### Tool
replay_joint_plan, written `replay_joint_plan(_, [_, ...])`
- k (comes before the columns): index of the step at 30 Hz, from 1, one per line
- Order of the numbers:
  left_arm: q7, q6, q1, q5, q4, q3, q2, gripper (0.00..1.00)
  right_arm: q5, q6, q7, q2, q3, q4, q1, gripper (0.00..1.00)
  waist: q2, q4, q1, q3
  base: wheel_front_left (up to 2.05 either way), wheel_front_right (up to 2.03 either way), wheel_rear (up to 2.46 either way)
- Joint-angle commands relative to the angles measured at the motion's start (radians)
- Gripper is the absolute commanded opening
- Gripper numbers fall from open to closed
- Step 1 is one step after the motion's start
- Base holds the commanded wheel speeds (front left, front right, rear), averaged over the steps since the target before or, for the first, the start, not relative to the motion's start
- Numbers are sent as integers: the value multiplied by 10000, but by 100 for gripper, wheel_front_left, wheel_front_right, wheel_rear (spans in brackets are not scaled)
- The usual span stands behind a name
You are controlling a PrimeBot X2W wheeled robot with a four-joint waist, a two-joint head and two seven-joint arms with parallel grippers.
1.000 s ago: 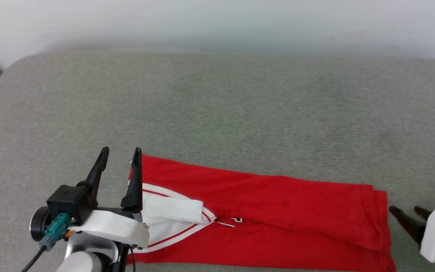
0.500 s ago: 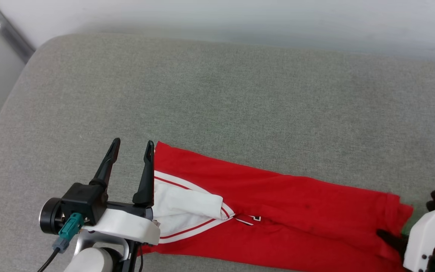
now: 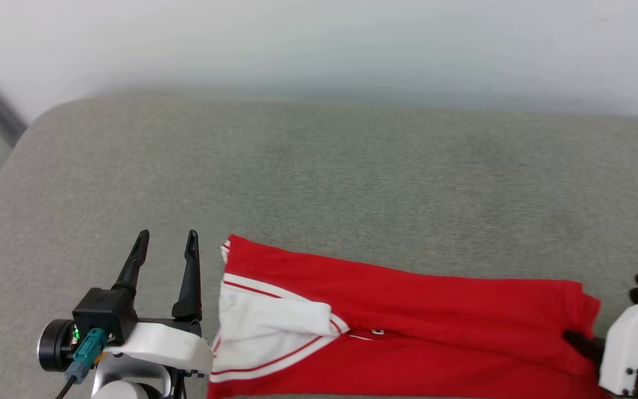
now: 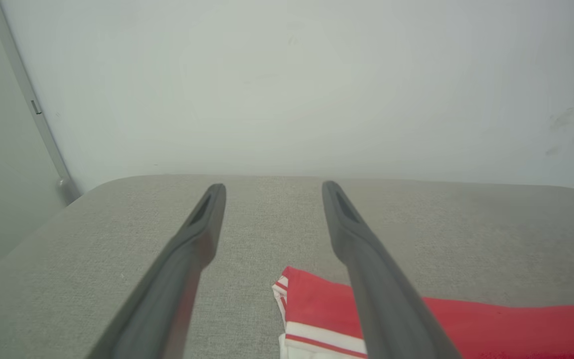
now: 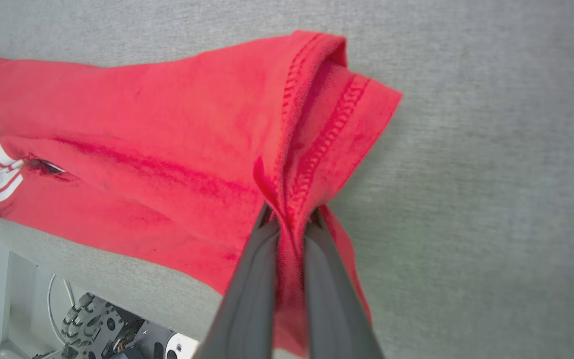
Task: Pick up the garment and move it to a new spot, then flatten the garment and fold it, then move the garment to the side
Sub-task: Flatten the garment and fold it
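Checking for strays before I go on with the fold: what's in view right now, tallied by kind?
garment: 1
grippers: 2 (left gripper open beside the garment's sleeve end; right gripper shut on the garment's hem end)
grey padded surface: 1
Total: 4

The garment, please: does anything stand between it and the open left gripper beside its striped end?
Nothing visible does. The left gripper stands open just beside the garment at its striped end, with only bare grey cushion between them. The right gripper is shut on the hem at the other end.
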Motion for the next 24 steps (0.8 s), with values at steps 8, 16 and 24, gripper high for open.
replay_joint_plan(8, [-76, -63, 169, -63, 58, 16, 114, 100, -242, -6, -32, -407, -1650, 344, 190, 0, -1, -618, -1, -343, 0, 0, 0])
replay_joint_plan(16, [49, 17, 236, -46, -52, 6, 245, 100, 1842, -6, 1143, 1269, -2112, -192, 80, 0, -1, -643, -1, -427, 0, 0, 0])
replay_joint_plan(24, [226, 29, 33, -23, -294, -119, 234, 100, 5420, -6, 3141, 3086, -1614, -698, -169, 0, -1, -291, -1, -167, 0, 0, 0])
